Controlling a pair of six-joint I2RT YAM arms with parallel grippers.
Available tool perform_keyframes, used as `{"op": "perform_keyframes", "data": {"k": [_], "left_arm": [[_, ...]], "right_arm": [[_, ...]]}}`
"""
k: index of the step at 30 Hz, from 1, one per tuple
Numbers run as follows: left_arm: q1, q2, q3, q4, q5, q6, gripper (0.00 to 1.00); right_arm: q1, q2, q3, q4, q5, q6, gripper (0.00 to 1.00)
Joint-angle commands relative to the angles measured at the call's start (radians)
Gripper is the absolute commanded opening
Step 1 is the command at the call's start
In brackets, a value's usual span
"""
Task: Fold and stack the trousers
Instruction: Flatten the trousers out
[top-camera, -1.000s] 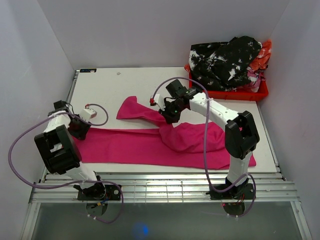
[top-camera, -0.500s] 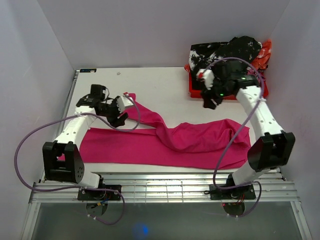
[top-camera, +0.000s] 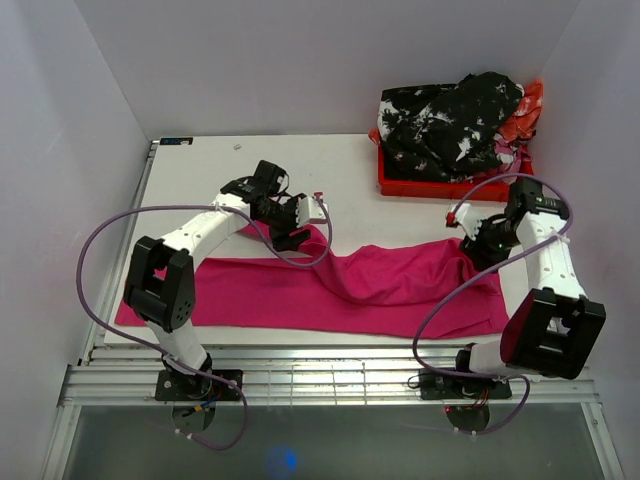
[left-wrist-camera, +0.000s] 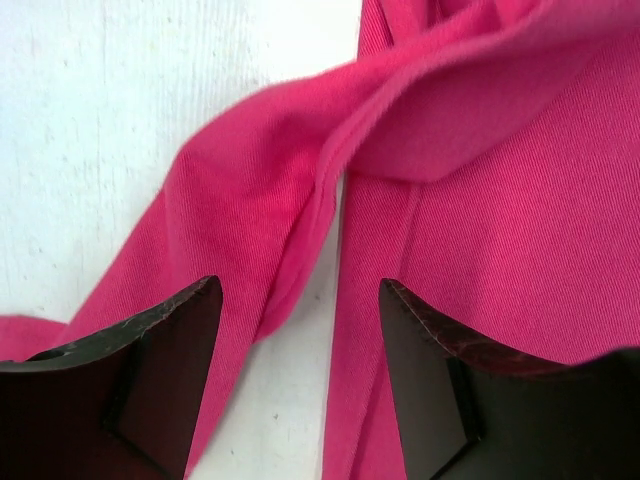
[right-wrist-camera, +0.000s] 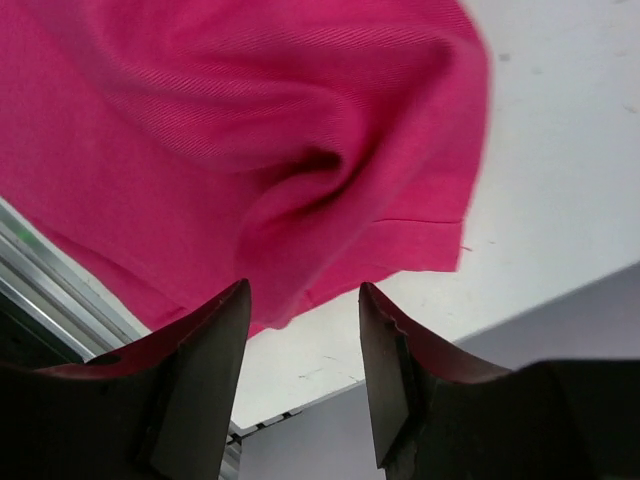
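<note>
White tabletop (top-camera: 200, 180) seen from above: the trousers (top-camera: 280, 295) lie spread along its near edge. One leg runs up under the left gripper (top-camera: 300, 228), and the right gripper (top-camera: 472, 248) hangs over their right end. Neither jaw gap is clear from here. A red crate (top-camera: 455, 188) at the far right is mostly buried under dark patterned clothes (top-camera: 450, 120).

Left wrist view: the jaws stand parted and empty above a twisted fold of cloth.

Right wrist view: the jaws stand parted and empty over a cloth corner near the tabletop's edge.

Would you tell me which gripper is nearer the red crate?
Right. The right gripper is just in front of the red crate; the left gripper is far to its left, over the trousers.
</note>
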Motion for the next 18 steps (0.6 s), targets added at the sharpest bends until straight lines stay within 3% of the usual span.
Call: {"op": "perform_keyframes", "data": {"k": [1,10,18], "left_arm": [[-0.003,0.021,0.062,-0.008,0.039,-0.044,0.75],[-0.003,0.046,0.040,0.035,0.058,-0.157,0.74],[0.054,0.121,0.066,0.004,0.088,-0.234,0.70]], "right_arm": [[0.007,-0.063,-0.114,0.100,0.061,-0.151,0.52],[0.079,-0.168,-0.322,0.315,0.046,-0.151,0.49],[0.145,-0.134,-0.427,0.455,0.138,-0.201,0.52]]}}
